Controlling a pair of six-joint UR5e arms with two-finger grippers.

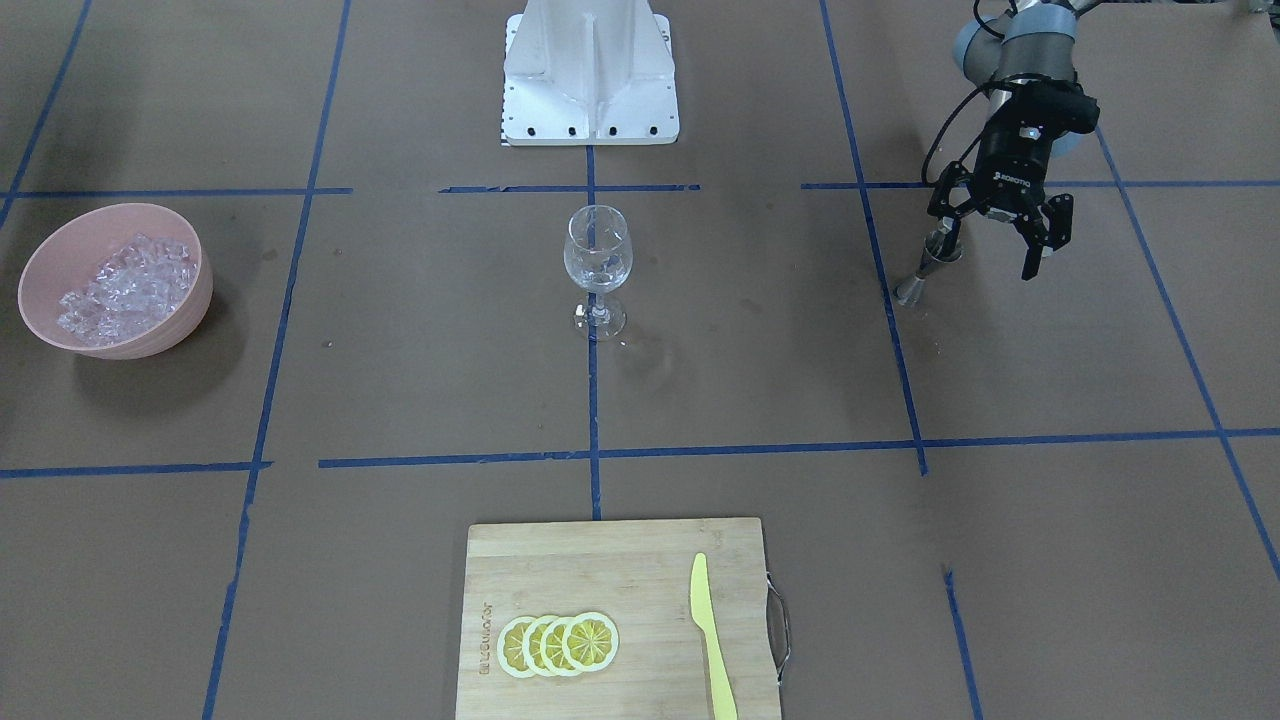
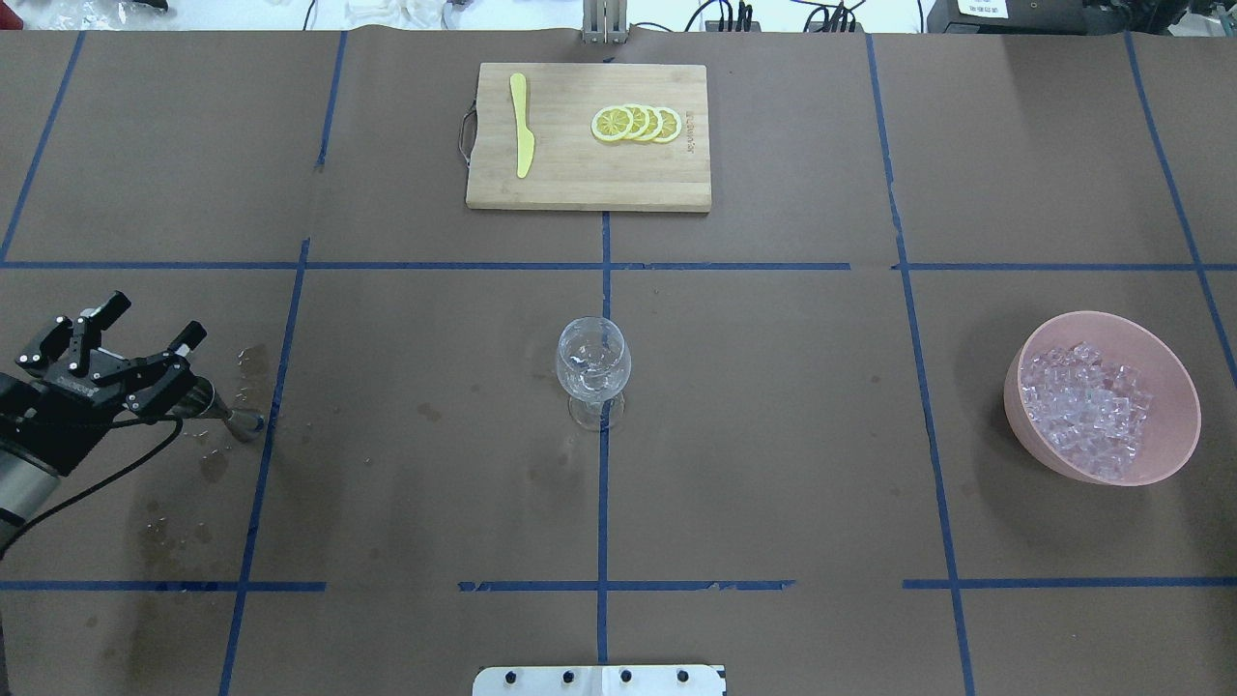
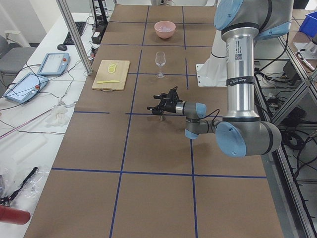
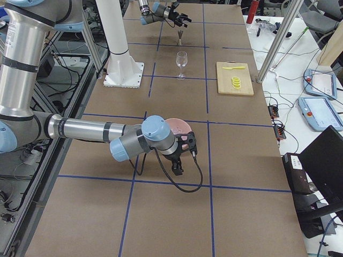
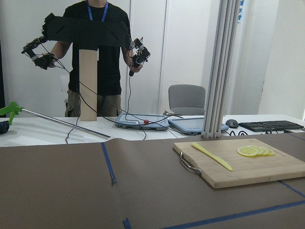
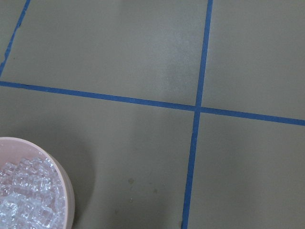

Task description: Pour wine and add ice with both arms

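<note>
A clear stemmed wine glass (image 1: 597,262) stands at the table's centre, also in the overhead view (image 2: 592,367); I cannot make out wine in it. A small steel measuring cup (image 1: 922,272) stands at the robot's left (image 2: 224,413). My left gripper (image 1: 988,240) hangs open and empty just above and beside it (image 2: 155,321). A pink bowl (image 1: 190,300) of ice cubes (image 1: 125,285) sits at the robot's right (image 2: 1090,406). My right gripper (image 4: 183,156) shows only in the exterior right view, next to the bowl; it is open and empty.
A wooden cutting board (image 2: 588,188) with lemon slices (image 2: 636,124) and a yellow knife (image 2: 522,135) lies on the operators' side. Wet spots (image 2: 208,464) mark the paper around the steel cup. The white pedestal base (image 1: 590,70) stands behind the glass.
</note>
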